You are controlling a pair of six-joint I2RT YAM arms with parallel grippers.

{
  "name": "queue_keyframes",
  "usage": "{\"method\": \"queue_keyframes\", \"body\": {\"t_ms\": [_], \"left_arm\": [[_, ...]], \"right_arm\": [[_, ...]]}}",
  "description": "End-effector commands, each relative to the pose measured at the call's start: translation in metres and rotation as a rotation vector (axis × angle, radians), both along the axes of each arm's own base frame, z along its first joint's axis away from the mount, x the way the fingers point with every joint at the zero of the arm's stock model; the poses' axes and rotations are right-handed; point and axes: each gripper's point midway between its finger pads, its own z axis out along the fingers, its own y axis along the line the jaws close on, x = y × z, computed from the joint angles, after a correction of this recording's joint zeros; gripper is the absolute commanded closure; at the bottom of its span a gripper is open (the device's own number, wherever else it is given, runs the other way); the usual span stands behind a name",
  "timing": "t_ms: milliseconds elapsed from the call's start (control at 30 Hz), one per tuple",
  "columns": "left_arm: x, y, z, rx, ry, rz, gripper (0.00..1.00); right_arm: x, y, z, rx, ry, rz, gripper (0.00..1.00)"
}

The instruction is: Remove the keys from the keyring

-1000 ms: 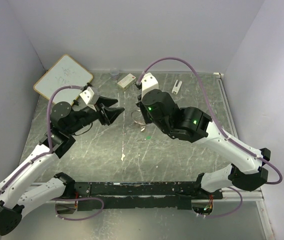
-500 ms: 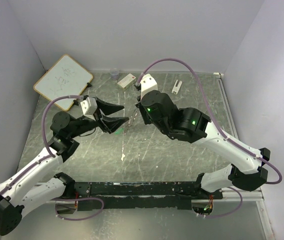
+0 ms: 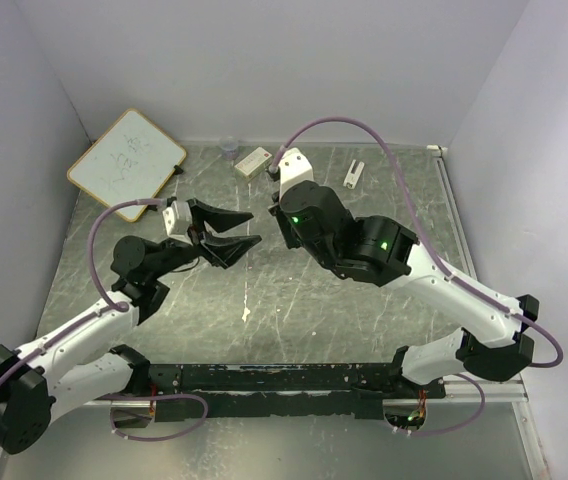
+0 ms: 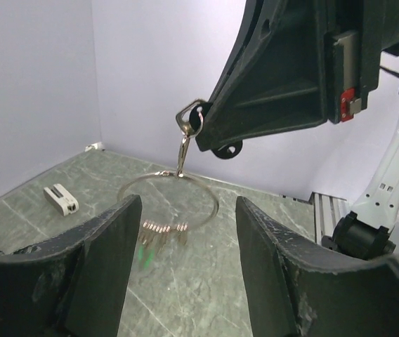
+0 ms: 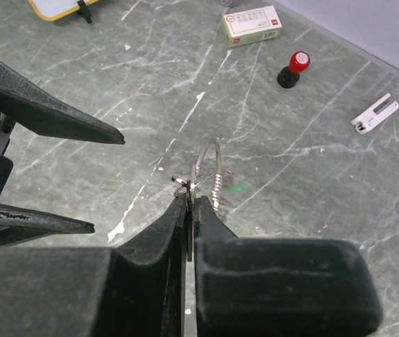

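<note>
My right gripper (image 5: 191, 200) is shut on the small clasp link at the top of the keyring (image 5: 207, 159) and holds it above the table. In the left wrist view the thin silver ring (image 4: 168, 203) hangs from the clasp (image 4: 187, 121) under the right fingertips (image 4: 210, 133). Several small metal keys (image 4: 161, 229) dangle from the ring's low side, and a green one (image 4: 143, 256) shows blurred below them. A black round head (image 4: 226, 149) shows at the right jaw. My left gripper (image 3: 255, 227) is open and empty, level with the ring and just left of it.
A whiteboard (image 3: 126, 153) lies at the back left. A white box (image 3: 253, 162), a small cup (image 3: 229, 148) and a white clip (image 3: 354, 173) lie along the back edge. A red-and-black knob (image 5: 294, 68) stands near the box. The enclosure walls are close on three sides.
My left gripper has swung right and forward towards the hanging ring, staying open. My right gripper has shifted slightly, still shut on the ring.
</note>
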Motion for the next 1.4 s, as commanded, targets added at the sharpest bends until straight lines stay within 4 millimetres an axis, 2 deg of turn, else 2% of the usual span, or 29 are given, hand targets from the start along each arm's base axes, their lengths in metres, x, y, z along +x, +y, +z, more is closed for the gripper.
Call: {"method": "queue_keyframes", "body": {"t_ms": [0,467,733,1033,1367], "left_arm": [[-0.009,0.001,0.024,-0.078,-0.085,-0.020,0.32],[-0.011,-0.021,0.007,-0.080,-0.090,-0.068,0.30],[-0.004,-0.042,0.007,-0.055,-0.119,-0.023,0.30],[0.012,-0.037,0.010,-0.089,-0.109,0.141,0.29],[0.015,-0.044,0.007,-0.069,-0.124,0.188,0.29]], "right_arm": [[0.003,0.007,0.007,0.020,-0.027,-0.005,1.00],[0.004,0.010,0.009,0.035,-0.038,0.000,1.00],[0.005,0.015,0.007,0.027,-0.036,0.005,1.00],[0.006,0.018,0.005,0.024,-0.036,0.012,1.00],[0.005,0.020,0.005,0.029,-0.037,0.020,1.00]]}}
